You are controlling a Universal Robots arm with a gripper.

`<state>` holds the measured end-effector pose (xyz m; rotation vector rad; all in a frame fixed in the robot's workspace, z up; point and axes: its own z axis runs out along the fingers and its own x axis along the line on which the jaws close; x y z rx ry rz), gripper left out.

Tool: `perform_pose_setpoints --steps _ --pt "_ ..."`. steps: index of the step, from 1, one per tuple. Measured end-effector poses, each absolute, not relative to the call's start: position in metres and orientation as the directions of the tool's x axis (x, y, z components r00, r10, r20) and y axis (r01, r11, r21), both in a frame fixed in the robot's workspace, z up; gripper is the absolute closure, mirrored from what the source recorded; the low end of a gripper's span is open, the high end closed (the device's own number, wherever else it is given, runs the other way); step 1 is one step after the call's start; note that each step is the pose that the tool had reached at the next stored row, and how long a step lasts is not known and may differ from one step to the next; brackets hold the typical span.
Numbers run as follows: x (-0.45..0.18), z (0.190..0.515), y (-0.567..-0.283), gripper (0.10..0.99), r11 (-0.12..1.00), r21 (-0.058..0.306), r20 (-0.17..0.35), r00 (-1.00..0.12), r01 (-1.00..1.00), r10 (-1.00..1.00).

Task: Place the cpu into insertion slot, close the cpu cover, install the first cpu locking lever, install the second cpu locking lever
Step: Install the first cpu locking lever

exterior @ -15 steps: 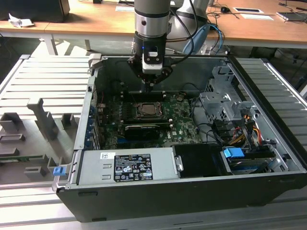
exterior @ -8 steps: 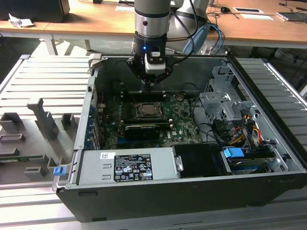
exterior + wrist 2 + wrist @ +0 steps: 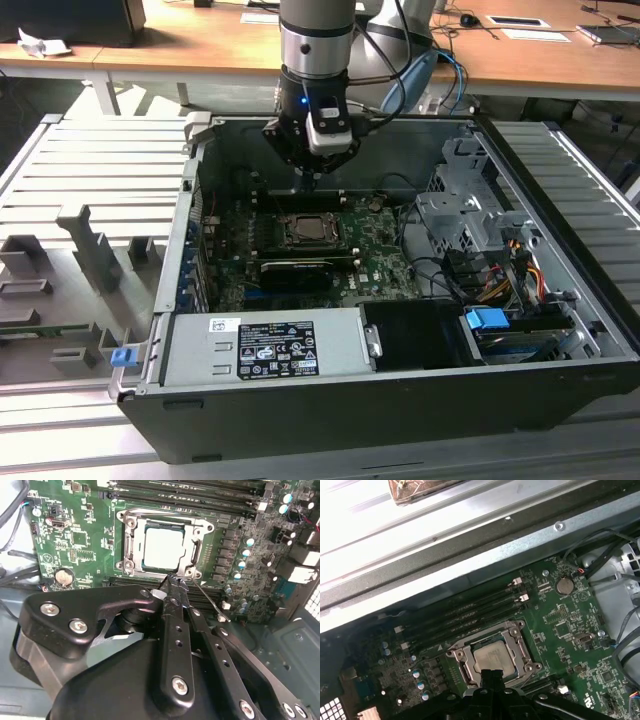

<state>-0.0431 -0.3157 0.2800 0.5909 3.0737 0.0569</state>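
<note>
Cpu (image 3: 164, 547), a small thin square chip with a pale silvery metal face, lies flat inside the insertion slot (image 3: 124, 562), a square socket with a silvery metal rim. The cpu cover (image 3: 196, 542), a thin silvery metal frame plate, lies down on the slot, and the chip's face shows through its square window. At the slot's edge is the black two-fingered gripper (image 3: 173, 580), its fingers pressed together with no gap at the tips. They pinch nothing. Just beside the tips, a thin silvery wire lever (image 3: 206, 599) slants away from a corner of the slot. A green circuit board (image 3: 80, 535) surrounds the slot, with long black memory sockets (image 3: 470, 612) close alongside it. A round silvery coin battery (image 3: 64, 576) sits farther off on the board. A long black card (image 3: 297, 272) stands near the slot. Farthest out, the dark grey metal computer case (image 3: 400, 400) encloses the board and rests on a grey ribbed metal table (image 3: 90, 170).
</note>
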Motion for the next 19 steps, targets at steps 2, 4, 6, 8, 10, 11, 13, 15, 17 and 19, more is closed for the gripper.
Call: perform_pose_setpoints --steps 2,4,6,8,10,11,13,15,17,19 --pt "-0.0431 0.2800 -0.3157 0.980 0.933 0.038 -0.004 -0.933 0.359 0.359" --pt "-0.0431 0.2800 -0.3157 0.980 0.939 0.038 -0.004 -0.939 0.343 0.344" --pt "-0.0431 0.2800 -0.3157 0.980 0.945 0.038 -0.004 -0.945 0.326 0.326" --pt "-0.0431 0.2800 -0.3157 0.980 0.950 0.038 -0.004 -0.951 0.309 0.309" --pt "-0.0431 0.2800 -0.3157 0.980 0.954 0.038 -0.004 -0.954 0.299 0.299" --pt "-0.0431 0.2800 -0.3157 0.980 0.956 0.038 -0.004 -0.957 0.290 0.291" --pt "-0.0431 0.2800 -0.3157 0.980 0.961 0.038 -0.004 -0.962 0.274 0.275" --pt "-0.0431 0.2800 -0.3157 0.980 0.966 0.038 -0.004 -0.967 0.256 0.256" --pt "-0.0431 0.2800 -0.3157 0.980 0.973 0.038 -0.004 -0.973 0.228 0.229" --pt "-0.0431 0.2800 -0.3157 0.980 0.982 0.038 -0.004 -0.982 0.187 0.187"
